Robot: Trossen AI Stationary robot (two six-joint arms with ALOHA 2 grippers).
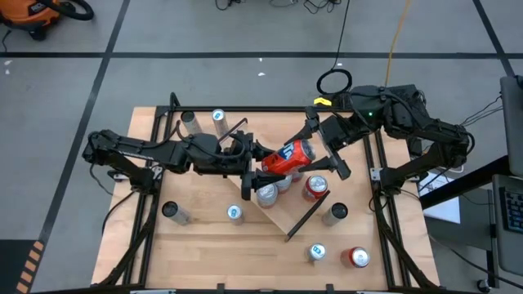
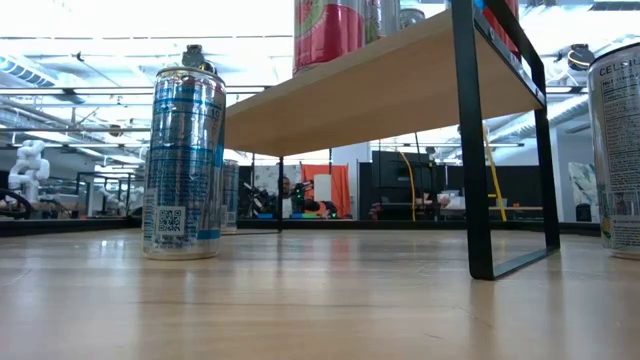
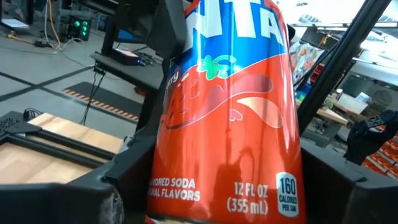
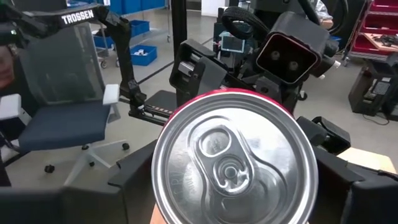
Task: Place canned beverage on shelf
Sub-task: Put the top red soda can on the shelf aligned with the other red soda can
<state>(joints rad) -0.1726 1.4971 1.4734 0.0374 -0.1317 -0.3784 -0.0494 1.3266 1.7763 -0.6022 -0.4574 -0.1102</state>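
An orange soda can [image 1: 288, 157] lies on its side in the air above the shelf [image 1: 279, 214], a light-wood board set askew on the table. Four cans [image 1: 315, 188] stand on the board. My left gripper [image 1: 255, 161] comes at the can from the table's left and is shut on its bottom end. My right gripper [image 1: 320, 147] comes from the right and is opening around its top end. The right wrist view looks straight at the lid with its pull tab [image 4: 227, 163]. From table height the shelf's underside [image 2: 380, 95] and black leg [image 2: 470, 150] show. My left gripper pinches the can's bottom end [image 3: 186, 186] between its two fingers [image 3: 115, 196], one on each side of the wall. The fingers point level from the table's left and lie along the can. The can is lifted clear of the shelf. My right gripper has the can's top end, just behind the lid's rim [image 4: 163, 163], between its two opening fingers [image 4: 127, 180]. The fingers come about level from the table's right and lie along the can. The can lies on its side, its lid toward this wrist.
Several loose cans stand on the tabletop: two at the far left [image 1: 189, 122], two at the near left [image 1: 174, 212], one beside the shelf's right rail [image 1: 336, 213], two at the near right [image 1: 355, 258]. A tall blue-silver can [image 2: 183, 165] stands near the low camera.
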